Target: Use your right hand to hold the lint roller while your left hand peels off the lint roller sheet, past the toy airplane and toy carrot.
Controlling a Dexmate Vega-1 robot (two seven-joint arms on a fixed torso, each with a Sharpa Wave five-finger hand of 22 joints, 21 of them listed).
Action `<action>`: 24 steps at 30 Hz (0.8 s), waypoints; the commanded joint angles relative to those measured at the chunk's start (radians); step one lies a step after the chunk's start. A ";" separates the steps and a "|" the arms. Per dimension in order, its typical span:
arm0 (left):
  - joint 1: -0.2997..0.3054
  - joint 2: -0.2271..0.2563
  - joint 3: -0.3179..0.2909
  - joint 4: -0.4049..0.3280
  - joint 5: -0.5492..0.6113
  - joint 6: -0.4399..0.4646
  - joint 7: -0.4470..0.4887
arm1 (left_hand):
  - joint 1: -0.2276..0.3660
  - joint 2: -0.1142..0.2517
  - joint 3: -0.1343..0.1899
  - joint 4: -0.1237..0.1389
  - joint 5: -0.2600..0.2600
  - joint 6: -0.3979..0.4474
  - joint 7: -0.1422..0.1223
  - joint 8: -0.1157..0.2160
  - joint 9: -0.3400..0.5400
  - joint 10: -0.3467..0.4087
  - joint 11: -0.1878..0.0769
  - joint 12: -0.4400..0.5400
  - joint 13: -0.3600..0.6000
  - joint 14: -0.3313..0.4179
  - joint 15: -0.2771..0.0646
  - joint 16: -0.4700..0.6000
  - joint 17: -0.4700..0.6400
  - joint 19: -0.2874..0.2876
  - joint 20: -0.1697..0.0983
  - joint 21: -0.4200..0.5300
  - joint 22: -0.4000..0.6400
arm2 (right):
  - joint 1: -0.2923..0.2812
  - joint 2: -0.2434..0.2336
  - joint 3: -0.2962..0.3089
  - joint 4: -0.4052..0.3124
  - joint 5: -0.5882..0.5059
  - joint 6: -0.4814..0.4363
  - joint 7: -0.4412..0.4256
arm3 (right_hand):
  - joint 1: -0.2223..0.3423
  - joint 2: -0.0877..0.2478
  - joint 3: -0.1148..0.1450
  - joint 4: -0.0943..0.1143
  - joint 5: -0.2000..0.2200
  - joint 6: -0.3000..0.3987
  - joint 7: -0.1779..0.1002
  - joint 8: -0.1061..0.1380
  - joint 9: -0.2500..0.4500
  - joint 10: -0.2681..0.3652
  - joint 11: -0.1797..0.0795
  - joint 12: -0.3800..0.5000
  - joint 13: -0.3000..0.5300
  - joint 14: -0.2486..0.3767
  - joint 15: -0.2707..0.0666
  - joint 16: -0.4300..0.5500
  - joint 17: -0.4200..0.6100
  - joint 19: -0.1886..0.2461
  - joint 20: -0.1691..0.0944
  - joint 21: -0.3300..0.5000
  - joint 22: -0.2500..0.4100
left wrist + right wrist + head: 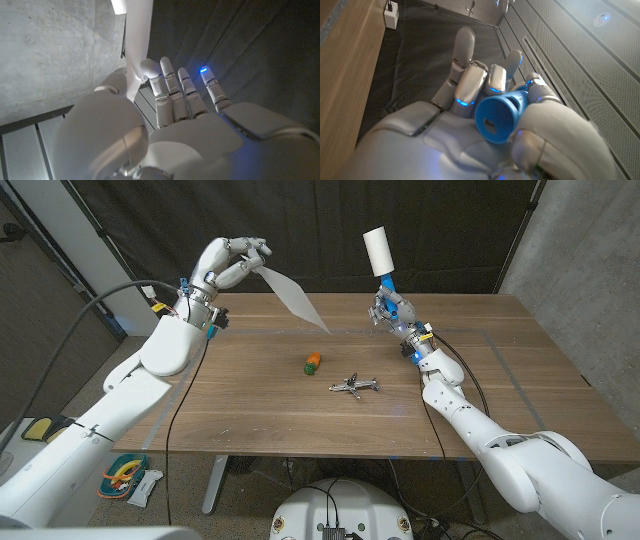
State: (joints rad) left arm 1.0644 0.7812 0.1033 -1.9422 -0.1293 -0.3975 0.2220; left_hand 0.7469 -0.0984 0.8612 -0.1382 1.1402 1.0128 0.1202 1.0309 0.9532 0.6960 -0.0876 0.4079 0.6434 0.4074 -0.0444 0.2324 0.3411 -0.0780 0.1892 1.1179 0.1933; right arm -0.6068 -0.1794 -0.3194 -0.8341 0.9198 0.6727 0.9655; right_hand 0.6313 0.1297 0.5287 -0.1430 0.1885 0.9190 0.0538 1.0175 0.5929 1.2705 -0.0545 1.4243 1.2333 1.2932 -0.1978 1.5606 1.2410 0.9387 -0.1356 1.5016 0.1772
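Head view: right robot hand (388,308) grips one lint roller (381,257); left robot hand (232,263) apparently pinches one peeled sheet (291,295); one toy carrot (313,362) and one toy airplane (354,386) lie mid-surface (240,410).

Wood-grain table (250,410), matt; glossy plastic hands; paper sheet (293,298).

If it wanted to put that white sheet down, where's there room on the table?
Bare wood lies between the left hand holding the peeled white sheet and the small orange toy carrot, and along the near edge of the wooden table. The middle is busier: the carrot and the grey toy airplane lie close together there.
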 commanded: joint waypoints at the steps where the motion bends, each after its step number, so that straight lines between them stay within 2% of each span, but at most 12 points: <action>1: 0.029 0.023 -0.042 0.019 -0.013 -0.017 -0.073 | -0.097 0.030 -0.282 0.000 -0.533 -0.448 -0.122 -0.474 -0.402 -0.332 0.017 -0.202 -0.134 -0.237 0.045 -0.021 -0.040 -0.151 0.021 -0.026 0.005 | -0.032 -0.015 -0.019 -0.061 -0.015 -0.004 -0.051 | -0.033 0.050 0.208 0.197 -0.002 0.051 0.056 0.013 0.004 0.025 0.003 0.141 0.002 -0.003 -0.007 0.007 0.000 -0.003 -0.029 0.006 0.000; 2: 0.033 0.028 -0.047 0.008 0.006 0.007 -0.066 | -0.109 0.033 -0.321 -0.003 -0.619 -0.536 -0.138 -0.558 -0.453 -0.383 0.023 -0.207 -0.158 -0.265 0.059 -0.024 -0.059 -0.172 0.023 -0.043 0.002 | -0.036 -0.017 -0.020 -0.067 -0.016 -0.006 -0.056 | -0.033 0.050 0.208 0.197 -0.002 0.053 0.057 0.013 0.001 0.026 0.005 0.141 0.002 -0.003 -0.007 0.007 0.000 -0.002 -0.029 0.006 0.000; 3: 0.036 0.029 -0.049 -0.002 0.025 0.027 -0.056 | -0.147 0.028 -0.368 0.007 -0.717 -0.630 -0.177 -0.650 -0.512 -0.438 0.037 -0.207 -0.188 -0.305 0.078 -0.027 -0.081 -0.201 0.023 -0.070 -0.001 | -0.042 -0.019 -0.021 -0.078 -0.016 -0.010 -0.066 | -0.033 0.050 0.208 0.197 -0.002 0.053 0.056 0.012 -0.001 0.025 0.005 0.141 0.002 -0.003 -0.007 0.007 0.000 -0.004 -0.029 0.005 0.000; 5: 0.044 0.030 -0.055 -0.025 0.055 0.072 -0.039 | -0.185 0.022 -0.410 0.012 -0.832 -0.763 -0.216 -0.762 -0.578 -0.530 0.046 -0.215 -0.227 -0.349 0.096 -0.030 -0.107 -0.228 0.023 -0.108 -0.005 | -0.051 -0.024 -0.025 -0.093 -0.018 -0.013 -0.079 | -0.033 0.050 0.208 0.197 -0.002 0.053 0.056 0.012 -0.001 0.026 0.004 0.141 0.002 -0.003 -0.007 0.007 0.000 -0.003 -0.029 0.006 0.000; 6: 0.045 0.028 -0.055 -0.030 0.065 0.083 -0.032 | -0.219 0.014 -0.438 0.018 -0.908 -0.851 -0.234 -0.826 -0.620 -0.589 0.033 -0.219 -0.255 -0.373 0.112 -0.030 -0.120 -0.243 0.024 -0.135 -0.007 | -0.055 -0.028 -0.028 -0.099 -0.023 -0.012 -0.085 | -0.033 0.050 0.208 0.197 -0.002 0.054 0.057 0.013 -0.001 0.025 0.004 0.141 0.002 -0.003 -0.007 0.007 0.000 -0.003 -0.029 0.006 0.000; 7: 0.044 0.026 -0.054 -0.032 0.068 0.087 -0.031 | -0.233 0.008 -0.450 0.019 -0.935 -0.894 -0.241 -0.846 -0.640 -0.613 0.036 -0.219 -0.268 -0.388 0.116 -0.032 -0.126 -0.254 0.024 -0.151 -0.008 | -0.059 -0.030 -0.029 -0.106 -0.023 -0.014 -0.090 | -0.033 0.050 0.208 0.197 -0.002 0.052 0.057 0.015 0.002 0.025 0.004 0.141 0.002 -0.003 -0.007 0.007 0.001 -0.004 -0.029 0.006 0.000; 10: 0.044 0.021 -0.053 -0.039 0.074 0.106 -0.025 | -0.261 -0.004 -0.474 0.020 -0.956 -1.008 -0.259 -0.866 -0.685 -0.683 0.044 -0.222 -0.300 -0.421 0.130 -0.035 -0.134 -0.265 0.024 -0.183 -0.010 | -0.071 -0.034 -0.032 -0.122 -0.022 -0.021 -0.107 | -0.033 0.050 0.208 0.197 -0.002 0.053 0.056 0.014 -0.002 0.025 0.004 0.141 0.002 -0.003 -0.007 0.007 0.001 -0.004 -0.029 0.006 0.000; 15: 0.038 0.023 -0.047 -0.049 0.107 0.137 -0.014 | -0.269 -0.005 -0.490 0.014 -0.956 -1.173 -0.286 -0.867 -0.741 -0.764 0.054 -0.223 -0.341 -0.462 0.144 -0.039 -0.144 -0.283 0.024 -0.228 -0.011 | -0.085 -0.041 -0.041 -0.143 -0.028 -0.023 -0.128 | -0.033 0.050 0.208 0.197 -0.002 0.053 0.058 0.015 -0.003 0.026 0.004 0.141 0.002 -0.003 -0.007 0.007 0.001 -0.004 -0.029 0.006 0.000; 21: 0.022 0.025 -0.035 -0.030 0.098 0.117 -0.031 | -0.272 -0.003 -0.494 0.014 -0.956 -1.182 -0.291 -0.857 -0.752 -0.772 0.054 -0.218 -0.352 -0.477 0.149 -0.041 -0.146 -0.287 0.024 -0.240 -0.011 | -0.101 -0.041 -0.047 -0.168 -0.034 -0.023 -0.173 | -0.033 0.050 0.209 0.198 -0.002 0.051 0.052 0.016 -0.006 0.023 0.001 0.140 0.003 -0.004 -0.006 0.007 0.001 -0.009 -0.034 0.003 0.000; 22: 0.019 0.026 -0.033 -0.019 0.089 0.110 -0.040 | -0.272 -0.001 -0.494 0.015 -0.956 -1.172 -0.288 -0.851 -0.754 -0.765 0.056 -0.214 -0.355 -0.473 0.149 -0.038 -0.146 -0.288 0.024 -0.243 -0.011 | -0.115 -0.044 -0.048 -0.185 -0.056 -0.012 -0.221 | -0.037 0.049 0.212 0.203 -0.002 0.036 0.052 0.000 -0.028 0.002 0.003 0.135 0.002 -0.014 -0.005 0.005 0.000 -0.017 -0.037 -0.006 -0.004; 23: 0.019 0.026 -0.032 -0.019 0.088 0.109 -0.041 | -0.272 0.000 -0.494 0.015 -0.956 -1.167 -0.287 -0.849 -0.755 -0.764 0.056 -0.213 -0.356 -0.472 0.149 -0.037 -0.146 -0.288 0.024 -0.244 -0.011 | -0.117 -0.046 -0.049 -0.188 -0.058 -0.013 -0.229 | -0.038 0.049 0.212 0.205 -0.002 0.035 0.053 -0.003 -0.033 -0.003 0.004 0.135 0.002 -0.016 -0.005 0.004 0.000 -0.017 -0.036 -0.009 -0.005; 24: 0.019 0.026 -0.031 -0.013 0.081 0.106 -0.045 | -0.272 0.001 -0.494 0.015 -0.956 -1.164 -0.287 -0.848 -0.756 -0.763 0.056 -0.213 -0.357 -0.472 0.148 -0.037 -0.146 -0.287 0.024 -0.245 -0.011 | -0.141 -0.068 -0.052 -0.233 -0.109 -0.010 -0.317 | -0.041 0.049 0.215 0.209 -0.002 0.031 0.055 -0.009 -0.043 -0.012 0.010 0.133 0.002 -0.022 -0.004 0.003 -0.001 -0.017 -0.035 -0.015 -0.007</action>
State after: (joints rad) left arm 1.0995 0.8016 0.0594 -1.9731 -0.0455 -0.2945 0.1963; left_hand 0.4795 -0.0996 0.3709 -0.1260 0.1847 -0.1644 -0.1672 0.1741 0.1972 -0.0702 -0.0323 0.1878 0.2876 -0.0664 0.1002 0.1920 0.1951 -0.1705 0.2084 0.8746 0.1811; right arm -0.6877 -0.2166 -0.3577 -0.9708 0.8961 0.6547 0.8613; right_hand 0.6320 0.1319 0.5287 -0.1430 0.1885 0.9129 0.0599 1.0195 0.5668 1.2705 -0.0545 1.4251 1.2335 1.2901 -0.1946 1.5606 1.2409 0.9250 -0.1303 1.4963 0.1727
